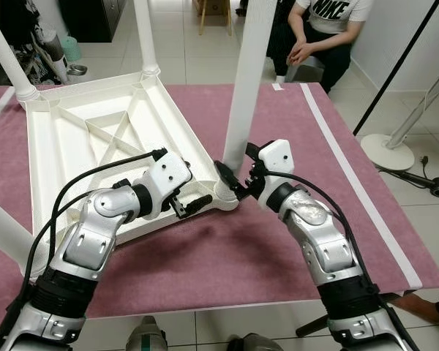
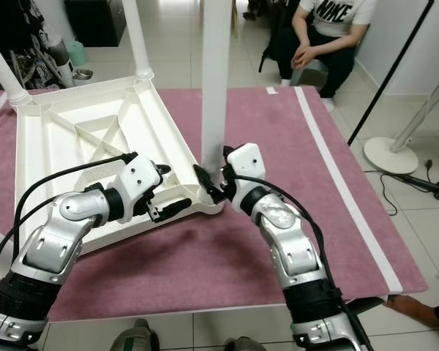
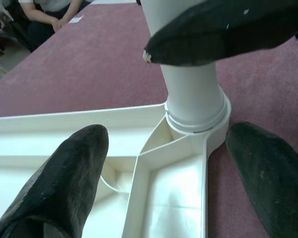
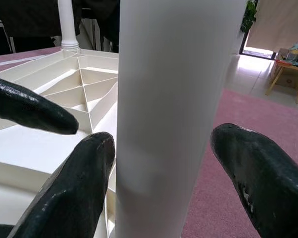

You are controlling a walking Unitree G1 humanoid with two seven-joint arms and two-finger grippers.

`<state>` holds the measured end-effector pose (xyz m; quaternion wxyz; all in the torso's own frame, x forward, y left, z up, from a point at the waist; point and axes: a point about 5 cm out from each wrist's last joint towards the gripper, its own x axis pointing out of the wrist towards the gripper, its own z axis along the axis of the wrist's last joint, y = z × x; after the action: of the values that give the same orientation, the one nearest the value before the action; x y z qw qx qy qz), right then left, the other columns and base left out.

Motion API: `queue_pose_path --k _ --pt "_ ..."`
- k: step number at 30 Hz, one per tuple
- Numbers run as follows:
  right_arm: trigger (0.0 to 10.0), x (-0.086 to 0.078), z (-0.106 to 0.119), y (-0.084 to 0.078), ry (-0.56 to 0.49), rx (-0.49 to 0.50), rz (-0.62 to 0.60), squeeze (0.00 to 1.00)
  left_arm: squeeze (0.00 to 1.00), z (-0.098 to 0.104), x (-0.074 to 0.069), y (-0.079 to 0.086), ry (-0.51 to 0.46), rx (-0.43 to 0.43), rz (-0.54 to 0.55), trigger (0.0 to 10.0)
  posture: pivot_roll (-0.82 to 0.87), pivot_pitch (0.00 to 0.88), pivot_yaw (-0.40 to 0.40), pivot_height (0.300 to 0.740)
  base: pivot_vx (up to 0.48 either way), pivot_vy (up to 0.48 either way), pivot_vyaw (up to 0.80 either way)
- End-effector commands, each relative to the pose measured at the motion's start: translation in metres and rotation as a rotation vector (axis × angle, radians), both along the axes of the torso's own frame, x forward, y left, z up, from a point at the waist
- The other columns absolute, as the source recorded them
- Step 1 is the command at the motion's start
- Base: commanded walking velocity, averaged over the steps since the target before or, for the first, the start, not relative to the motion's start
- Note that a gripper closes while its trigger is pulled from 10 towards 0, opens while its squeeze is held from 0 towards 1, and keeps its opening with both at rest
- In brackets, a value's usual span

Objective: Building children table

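Table [image 1: 95, 139], white plastic, upside down on maroon rug [image 1: 293, 146], ribbed underside up, spread from 9 to 11 o'clock of scene. Leg [image 1: 247, 80] upright in near corner socket at centre; another leg [image 1: 145, 36] standing at far corner, 12 o'clock; a third [image 1: 7, 55] at 10 o'clock corner; a fourth [image 1: 4, 234] at 8 o'clock edge.

Right tool [image 1: 233, 178] at base of near leg, fingers [image 4: 69, 198] spread either side of it; right wrist view shows leg between the pads with contact on both sides, so held. Left tool [image 1: 194, 203] just at 9 o'clock of same corner, low against table rim, fingers [image 3: 59, 183] apart, one over inside of frame, other outside by rug; open, gripping nothing. In left wrist view, right tool's finger crossing in front of leg above socket collar.

Seated person [image 1: 318, 33] at 1 o'clock beyond rug, hands clasped. White fan base [image 1: 388, 152] on tiled floor [image 1: 395, 95] at 3 o'clock.
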<state>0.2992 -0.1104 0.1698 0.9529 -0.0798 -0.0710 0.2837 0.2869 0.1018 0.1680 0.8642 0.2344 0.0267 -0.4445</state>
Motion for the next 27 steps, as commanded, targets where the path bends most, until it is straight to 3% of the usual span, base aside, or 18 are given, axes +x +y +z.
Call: queue_pose_path --k 1,6,13,14,16,17,19,22,27 --pt "10.0 0.002 0.001 0.0 -0.008 -0.003 -0.007 0.0 0.0 0.004 0.008 0.007 -0.119 -0.05 0.237 10.0 0.06 0.0 0.0 0.74 0.0 0.0 0.0" --pt "10.0 -0.004 -0.009 -0.003 0.023 -0.025 0.014 0.0 0.0 0.002 0.002 0.012 -0.154 -0.007 0.19 10.0 0.06 0.0 0.0 0.74 0.0 0.0 0.0" --pt "10.0 -0.016 -0.022 -0.004 0.059 -0.042 0.052 0.0 0.0 -0.004 -0.006 0.026 -0.138 0.024 0.228 10.0 0.05 0.0 0.0 0.74 0.0 0.0 0.0" --pt "10.0 -0.017 -0.025 -0.006 0.07 -0.029 0.029 0.0 0.0 -0.01 -0.01 0.032 -0.116 0.018 0.272 10.0 0.04 0.0 0.073 0.74 0.0 0.0 0.0" --pt "10.0 -0.017 -0.025 -0.006 0.07 -0.029 0.029 0.0 0.0 -0.01 -0.01 0.032 -0.116 0.018 0.272 10.0 0.04 0.0 0.073 0.74 0.0 0.0 0.0" --pt "10.0 -0.013 -0.029 -0.012 0.078 0.007 -0.046 0.0 0.0 -0.018 -0.016 0.035 -0.101 -0.046 0.365 10.0 0.03 0.0 0.072 0.74 0.0 0.0 0.0" --pt "10.0 -0.013 -0.029 -0.012 0.078 0.007 -0.046 0.0 0.0 -0.018 -0.016 0.035 -0.101 -0.046 0.365 10.0 0.03 0.0 0.072 0.74 0.0 0.0 0.0" --pt "10.0 -0.003 -0.025 -0.014 0.055 0.045 -0.116 0.0 0.0 -0.02 -0.015 0.029 -0.122 -0.125 0.419 10.0 0.03 0.0 0.07 0.74 0.0 0.0 0.0" --pt "10.0 0.0 -0.019 -0.012 0.033 0.054 -0.103 0.0 0.0 -0.017 -0.014 0.026 -0.126 -0.143 0.411 10.0 0.03 0.0 0.067 0.74 0.0 0.0 0.0"
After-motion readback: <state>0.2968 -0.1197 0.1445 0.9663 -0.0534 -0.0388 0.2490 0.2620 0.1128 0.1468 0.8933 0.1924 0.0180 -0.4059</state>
